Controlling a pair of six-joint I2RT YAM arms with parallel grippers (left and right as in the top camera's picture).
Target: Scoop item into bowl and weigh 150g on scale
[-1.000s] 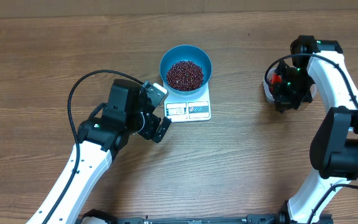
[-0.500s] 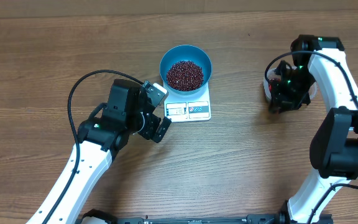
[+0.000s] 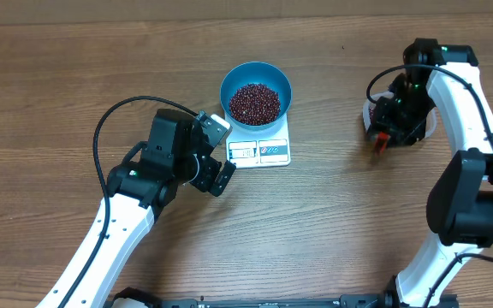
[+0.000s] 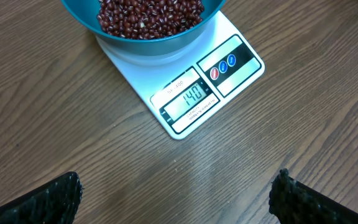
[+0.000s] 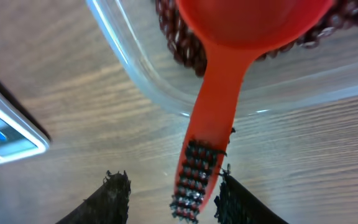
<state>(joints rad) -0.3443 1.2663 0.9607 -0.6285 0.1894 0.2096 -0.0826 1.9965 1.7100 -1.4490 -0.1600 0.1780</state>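
One scale (image 3: pixel 261 151), display end toward left pincer (image 3: pixel 221 152)

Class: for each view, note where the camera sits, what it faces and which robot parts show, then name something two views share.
Overhead: above the table, looking down; both arms, the round bright-blue bowl of red-brown beans, the flat white scale.
Left wrist: on the left gripper, facing down at the scale; black fingers in the bottom corners.
Right wrist: on the right gripper, facing a red scoop in a clear plastic tub; fingers flank its handle.
Shared: the scale, in all three.
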